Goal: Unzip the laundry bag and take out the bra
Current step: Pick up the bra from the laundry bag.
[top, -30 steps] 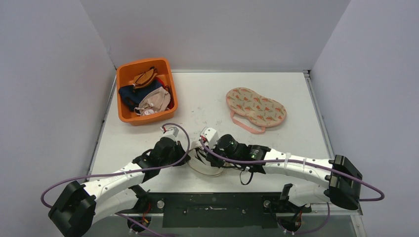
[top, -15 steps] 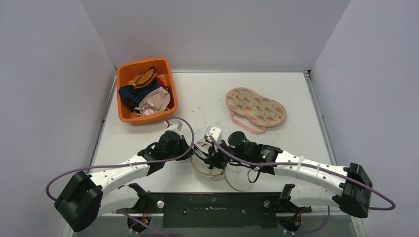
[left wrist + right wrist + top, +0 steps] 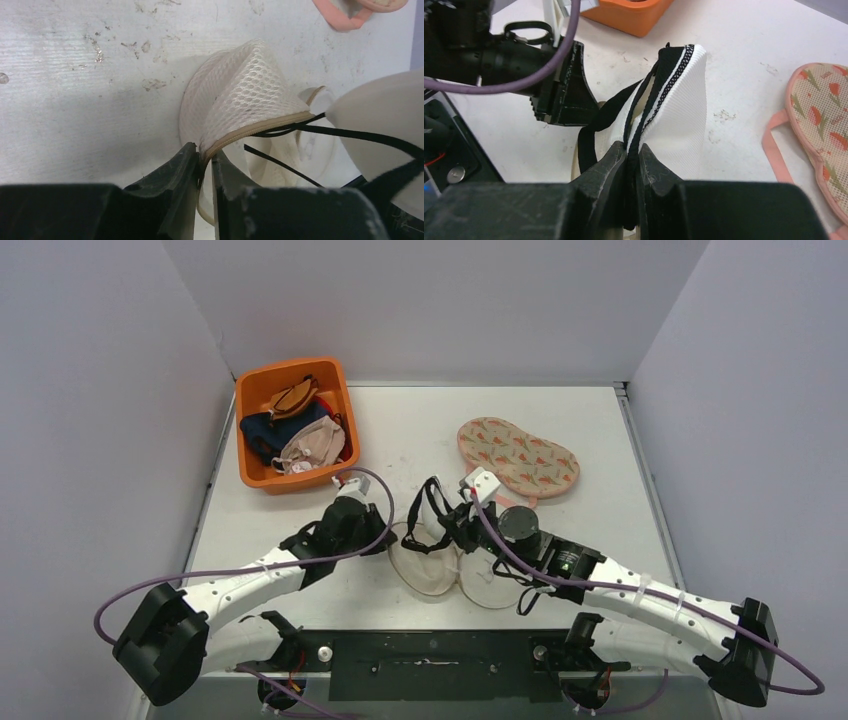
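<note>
The white mesh laundry bag [image 3: 425, 562] lies open near the table's front middle, its tan zipper edge showing in the left wrist view [image 3: 240, 95]. My left gripper [image 3: 385, 536] is shut on that zipper edge [image 3: 204, 157]. My right gripper [image 3: 452, 525] is shut on the black-trimmed edge of a white bra [image 3: 671, 115] and holds it lifted, partly out of the bag. The bra's cup and black straps [image 3: 432, 502] stretch from the bag's opening. One cup also shows at the right of the left wrist view [image 3: 385, 130].
An orange bin [image 3: 255, 390] of clothes stands at the back left. A second, carrot-patterned mesh bag [image 3: 517, 455] with a pink strap lies at the back right, just beyond my right gripper. Grey walls close in three sides.
My right gripper has moved up and to the right, pulling the bra out of the bag. My left gripper has shifted slightly forward, still holding the bag's edge.
</note>
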Action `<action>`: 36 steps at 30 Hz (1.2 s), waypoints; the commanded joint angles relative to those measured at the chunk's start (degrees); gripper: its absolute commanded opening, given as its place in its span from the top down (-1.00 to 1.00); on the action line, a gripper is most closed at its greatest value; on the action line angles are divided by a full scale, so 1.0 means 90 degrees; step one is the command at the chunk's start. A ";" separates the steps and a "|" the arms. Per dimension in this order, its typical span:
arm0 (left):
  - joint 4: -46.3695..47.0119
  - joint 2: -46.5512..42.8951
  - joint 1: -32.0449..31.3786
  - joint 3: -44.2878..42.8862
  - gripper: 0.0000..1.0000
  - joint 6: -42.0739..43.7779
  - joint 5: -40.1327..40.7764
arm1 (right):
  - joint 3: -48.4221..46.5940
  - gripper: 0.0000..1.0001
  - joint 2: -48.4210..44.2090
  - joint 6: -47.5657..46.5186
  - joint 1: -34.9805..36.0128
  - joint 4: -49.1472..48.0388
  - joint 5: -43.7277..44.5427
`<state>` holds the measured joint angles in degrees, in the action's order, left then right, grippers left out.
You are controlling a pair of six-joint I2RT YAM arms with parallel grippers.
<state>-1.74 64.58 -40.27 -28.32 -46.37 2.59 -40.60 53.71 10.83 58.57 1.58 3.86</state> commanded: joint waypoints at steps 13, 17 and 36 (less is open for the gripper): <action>-0.1171 -0.1793 0.0752 -0.1064 -0.92 -0.1705 -0.0482 | 0.0149 0.89 0.0126 -0.0857 0.0966 -0.0270 0.1343; -0.1263 -0.1485 0.0810 -0.1613 -0.92 -0.1704 -0.1459 | 0.0077 0.89 0.0306 -0.1115 0.1333 -0.0197 0.1834; -0.2256 -0.0396 -0.0337 -0.2741 -0.92 -0.2537 -0.1773 | -0.0009 0.89 0.0809 -0.1706 0.2510 -0.0046 0.3525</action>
<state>-19.97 59.46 -41.80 -50.37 -68.31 -15.09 -38.65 59.94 -2.76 79.66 2.85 31.09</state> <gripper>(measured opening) 0.962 0.092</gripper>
